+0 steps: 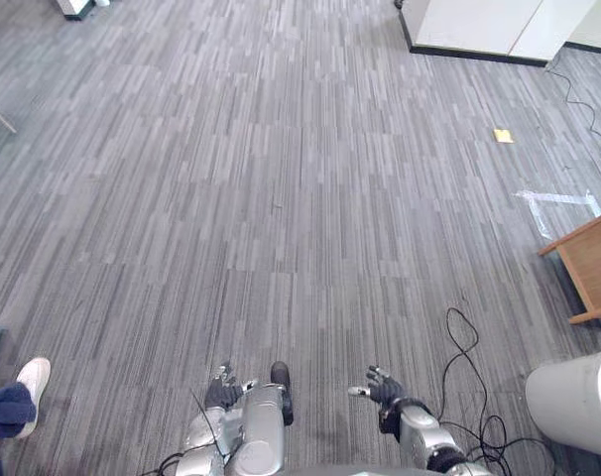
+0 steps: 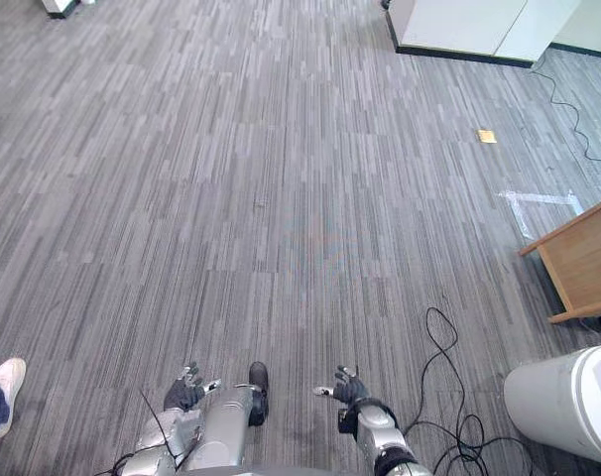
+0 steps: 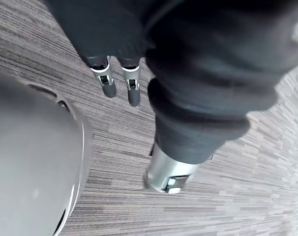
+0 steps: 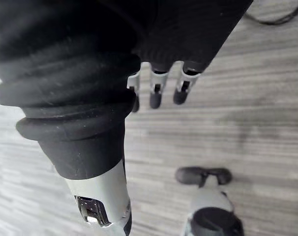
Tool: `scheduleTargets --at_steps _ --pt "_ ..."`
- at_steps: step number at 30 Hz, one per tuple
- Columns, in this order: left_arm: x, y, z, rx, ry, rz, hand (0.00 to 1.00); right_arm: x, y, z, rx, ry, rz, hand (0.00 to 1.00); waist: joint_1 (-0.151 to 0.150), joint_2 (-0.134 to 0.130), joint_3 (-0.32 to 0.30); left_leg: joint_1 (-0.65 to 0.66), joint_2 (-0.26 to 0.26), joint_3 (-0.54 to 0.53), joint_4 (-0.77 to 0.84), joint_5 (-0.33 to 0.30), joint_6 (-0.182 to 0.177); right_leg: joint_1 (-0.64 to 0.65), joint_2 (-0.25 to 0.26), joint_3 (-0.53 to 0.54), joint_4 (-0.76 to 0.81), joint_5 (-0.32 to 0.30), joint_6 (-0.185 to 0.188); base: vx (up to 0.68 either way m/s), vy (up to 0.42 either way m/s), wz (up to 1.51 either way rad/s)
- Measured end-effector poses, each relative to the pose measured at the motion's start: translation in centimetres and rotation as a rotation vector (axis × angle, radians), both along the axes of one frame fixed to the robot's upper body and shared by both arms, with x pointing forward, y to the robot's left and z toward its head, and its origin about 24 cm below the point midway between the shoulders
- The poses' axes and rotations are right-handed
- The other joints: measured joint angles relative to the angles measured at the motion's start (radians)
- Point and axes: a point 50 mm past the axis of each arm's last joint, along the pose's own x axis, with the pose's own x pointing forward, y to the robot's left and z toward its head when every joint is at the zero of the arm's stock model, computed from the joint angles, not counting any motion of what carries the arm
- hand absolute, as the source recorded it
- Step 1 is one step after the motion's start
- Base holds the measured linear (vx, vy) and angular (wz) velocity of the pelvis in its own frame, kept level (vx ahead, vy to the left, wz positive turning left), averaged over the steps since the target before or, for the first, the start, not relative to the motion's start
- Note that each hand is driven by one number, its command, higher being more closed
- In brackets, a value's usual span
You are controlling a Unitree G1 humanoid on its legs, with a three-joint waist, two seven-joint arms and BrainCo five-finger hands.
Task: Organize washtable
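Currently both hands hang low over grey striped carpet (image 1: 281, 198).

- Far left: a person's white shoe (image 1: 31, 382) and dark trouser cuff (image 1: 7, 409), standing on the carpet.
- Left hand (image 1: 222, 394): fingers (image 3: 108, 83) straight and relaxed, pointing at the floor, holding nothing.
- Right hand (image 1: 385, 389): just beside the left, fingers (image 4: 155, 96) likewise extended and loose, nothing in them.
- Further right, far side: a white cabinet (image 1: 479, 25) with a dark base. A small yellow note (image 1: 503, 136) and strips of pale tape (image 1: 553, 198) lie on the carpet.
- Right edge: corner of a wooden table (image 1: 593, 258), well apart from both hands; cannot tell whether this is the washtable.
- Near it, lower right: a white round bin (image 1: 578, 397).
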Motion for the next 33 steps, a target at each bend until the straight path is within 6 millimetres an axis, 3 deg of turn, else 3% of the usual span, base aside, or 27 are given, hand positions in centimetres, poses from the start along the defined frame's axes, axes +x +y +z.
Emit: scheduleTargets --at_steps 2,4,5,6,7,8,9,10,11,13,14,15,17,18,19,20,21,22,23,24,25,26,28,30,31,32,33 --pt "-0.9 0.5 -0.6 0.012 0.048 -0.015 0.00 -1.1 -0.5 -0.6 0.003 0.043 -0.013 0.00 -0.009 -0.023 -0.018 0.067 -0.044 0.011 -0.010 -0.066 -0.006 -0.069 -0.061 0.025 0.216 0.058 0.011 0.32 0.240 -0.02" --pt "-1.9 1.1 -1.3 0.030 0.112 -0.042 0.00 -4.3 -1.6 -2.1 0.022 0.159 -0.116 0.00 -0.031 -0.037 -0.038 0.169 -0.108 -0.002 -0.080 -0.098 0.003 -0.202 -0.142 0.020 0.541 0.248 -0.039 0.44 0.268 0.35" --pt "-2.1 1.3 -1.4 0.034 0.124 -0.041 0.00 -5.1 -1.8 -2.4 0.033 0.186 -0.140 0.00 -0.034 -0.042 -0.041 0.198 -0.119 -0.007 -0.105 -0.099 0.003 -0.249 -0.155 0.012 0.637 0.211 -0.053 0.46 0.260 0.27" --pt "-2.6 1.6 -1.7 0.034 0.154 -0.029 0.00 -6.1 -2.3 -2.7 0.046 0.211 -0.196 0.00 -0.049 -0.040 -0.041 0.266 -0.130 -0.017 -0.163 -0.099 0.002 -0.321 -0.162 -0.021 0.768 0.116 -0.074 0.37 0.200 0.18" --pt "-3.3 1.6 -2.2 0.026 0.195 -0.013 0.00 -6.1 -3.1 -2.6 0.051 0.190 -0.257 0.00 -0.069 -0.026 -0.043 0.333 -0.132 -0.034 -0.213 -0.098 0.001 -0.370 -0.156 -0.090 0.812 0.016 -0.101 0.37 0.196 0.17" --pt "-3.6 1.6 -2.4 0.021 0.212 -0.007 0.00 -6.1 -3.5 -2.5 0.054 0.185 -0.292 0.00 -0.082 -0.021 -0.043 0.366 -0.133 -0.039 -0.238 -0.098 0.001 -0.394 -0.150 -0.129 0.811 -0.032 -0.112 0.37 0.162 0.25" --pt "-4.1 1.7 -2.8 0.010 0.241 0.011 0.00 -6.3 -4.3 -2.5 0.066 0.179 -0.369 0.00 -0.091 -0.014 -0.041 0.416 -0.134 -0.058 -0.260 -0.098 0.002 -0.431 -0.133 -0.201 0.754 -0.118 -0.090 0.31 0.098 0.30" --pt "-4.3 1.6 -2.9 0.003 0.252 0.022 0.00 -6.7 -4.7 -2.6 0.072 0.183 -0.411 0.00 -0.102 -0.012 -0.041 0.435 -0.134 -0.071 -0.270 -0.098 0.001 -0.445 -0.120 -0.234 0.688 -0.148 -0.077 0.41 0.077 0.61" --pt "-4.9 1.5 -3.2 -0.019 0.271 0.058 0.00 -7.5 -5.3 -2.8 0.088 0.191 -0.494 0.00 -0.112 -0.009 -0.040 0.471 -0.136 -0.095 -0.291 -0.106 -0.012 -0.469 -0.094 -0.286 0.517 -0.171 -0.062 0.44 0.034 0.70" --pt "-5.6 1.6 -3.5 -0.063 0.284 0.138 0.00 -8.3 -6.1 -2.9 0.110 0.199 -0.592 0.00 -0.114 0.002 -0.039 0.521 -0.139 -0.128 -0.322 -0.120 -0.035 -0.501 -0.052 -0.330 0.163 -0.119 -0.055 0.46 0.003 0.69" --pt "-6.3 1.9 -3.6 -0.087 0.293 0.204 0.00 -8.8 -6.1 -3.0 0.124 0.213 -0.621 0.00 -0.119 0.004 -0.040 0.552 -0.146 -0.151 -0.346 -0.130 -0.045 -0.518 -0.041 -0.344 -0.059 -0.041 -0.019 0.59 -0.047 0.77" --pt "-7.3 2.2 -3.9 -0.111 0.312 0.276 0.00 -9.4 -6.0 -3.2 0.158 0.232 -0.681 0.00 -0.119 0.007 -0.038 0.594 -0.152 -0.170 -0.375 -0.160 -0.050 -0.551 -0.049 -0.348 -0.133 -0.009 -0.018 0.61 -0.057 0.73" --pt "-9.8 2.5 -4.1 -0.124 0.358 0.344 0.00 -9.8 -5.8 -3.3 0.199 0.236 -0.732 0.00 -0.118 0.008 -0.039 0.653 -0.145 -0.185 -0.361 -0.220 -0.062 -0.567 -0.050 -0.346 -0.138 0.019 -0.059 0.51 -0.079 0.47" --pt "-12.1 2.5 -4.3 -0.133 0.407 0.391 0.00 -9.9 -6.3 -3.2 0.198 0.224 -0.744 0.00 -0.126 0.024 -0.051 0.664 -0.107 -0.208 -0.298 -0.298 -0.073 -0.574 -0.025 -0.332 -0.078 0.028 -0.099 0.67 -0.152 0.64" --pt "-15.0 2.2 -4.5 -0.147 0.479 0.449 0.00 -9.9 -6.5 -3.2 0.208 0.219 -0.747 0.00 -0.135 0.054 -0.073 0.649 -0.044 -0.219 -0.189 -0.362 -0.140 -0.567 0.028 -0.315 -0.017 0.029 -0.147 0.85 -0.240 0.80" --pt "-16.1 2.3 -4.5 -0.154 0.510 0.489 0.00 -10.2 -6.0 -3.3 0.227 0.238 -0.748 0.00 -0.137 0.044 -0.077 0.575 -0.021 -0.222 0.011 -0.379 -0.172 -0.551 0.051 -0.299 -0.007 0.082 -0.181 0.88 -0.307 0.74" --pt "-17.0 1.6 -4.6 -0.183 0.542 0.526 0.00 -10.2 -6.4 -3.3 0.222 0.240 -0.751 0.00 -0.134 0.071 -0.078 0.478 0.030 -0.217 0.241 -0.362 -0.200 -0.525 0.083 -0.303 -0.003 0.114 -0.193 0.74 -0.282 0.36" --pt "-18.2 0.4 -4.7 -0.222 0.573 0.571 0.00 -9.8 -7.4 -3.1 0.189 0.232 -0.720 0.00 -0.114 0.132 -0.080 0.372 0.125 -0.198 0.498 -0.226 -0.200 -0.473 0.145 -0.313 -0.021 0.069 -0.196 0.60 -0.203 -0.06" --pt "-18.7 -0.3 -4.8 -0.243 0.592 0.577 0.00 -9.6 -7.7 -3.0 0.173 0.229 -0.699 0.00 -0.101 0.139 -0.082 0.341 0.168 -0.167 0.587 -0.111 -0.183 -0.444 0.175 -0.300 -0.036 0.050 -0.197 0.63 -0.126 -0.57" --pt "-19.0 -1.2 -4.9 -0.270 0.615 0.568 0.00 -9.4 -7.8 -2.9 0.156 0.230 -0.659 0.00 -0.085 0.143 -0.067 0.289 0.246 -0.094 0.735 0.003 -0.130 -0.376 0.213 -0.260 -0.078 0.017 -0.203 0.91 -0.162 -0.68" --pt "-18.0 -1.6 -5.0 -0.290 0.590 0.535 0.00 -8.9 -7.6 -2.9 0.152 0.230 -0.652 0.00 -0.077 0.138 -0.052 0.218 0.279 -0.053 0.838 -0.074 -0.084 -0.318 0.218 -0.228 -0.101 -0.015 -0.200 0.88 -0.156 -0.61" --pt "-17.8 -1.3 -5.0 -0.287 0.581 0.527 0.00 -8.9 -7.4 -3.0 0.148 0.244 -0.649 0.00 -0.076 0.122 -0.043 0.186 0.281 -0.045 0.862 -0.106 -0.087 -0.288 0.215 -0.214 -0.117 -0.027 -0.195 0.83 -0.142 -0.39" --pt "-16.1 0.4 -4.7 -0.261 0.497 0.554 0.00 -8.2 -6.1 -3.1 0.149 0.274 -0.572 0.00 -0.073 0.062 -0.016 0.035 0.232 -0.035 0.771 -0.203 -0.136 -0.157 0.184 -0.189 -0.190 -0.073 -0.168 0.66 -0.062 -0.24" --pt "-14.2 1.4 -4.5 -0.251 0.417 0.560 0.00 -7.7 -5.3 -3.2 0.156 0.279 -0.527 0.00 -0.061 0.034 -0.005 -0.044 0.176 -0.033 0.552 -0.215 -0.139 -0.092 0.158 -0.188 -0.223 -0.088 -0.139 0.60 0.013 -0.17" --pt "-13.2 1.9 -4.3 -0.241 0.380 0.557 0.00 -7.5 -5.0 -3.1 0.160 0.278 -0.513 0.00 -0.047 0.019 -0.007 -0.072 0.128 -0.036 0.342 -0.196 -0.154 -0.063 0.142 -0.189 -0.241 -0.104 -0.114 0.66 0.090 -0.25" --pt "-12.6 2.3 -4.1 -0.229 0.344 0.568 0.00 -7.1 -4.5 -3.1 0.175 0.268 -0.510 0.00 -0.037 0.011 -0.004 -0.086 0.073 -0.066 0.041 -0.125 -0.179 -0.012 0.123 -0.188 -0.265 -0.126 -0.085 0.68 0.166 -0.33" --pt "-12.3 2.3 -4.1 -0.229 0.328 0.587 0.00 -7.2 -4.2 -3.1 0.179 0.270 -0.510 0.00 -0.019 0.013 -0.003 -0.098 0.048 -0.097 -0.118 -0.060 -0.203 0.031 0.115 -0.181 -0.284 -0.147 -0.067 0.70 0.206 -0.39"
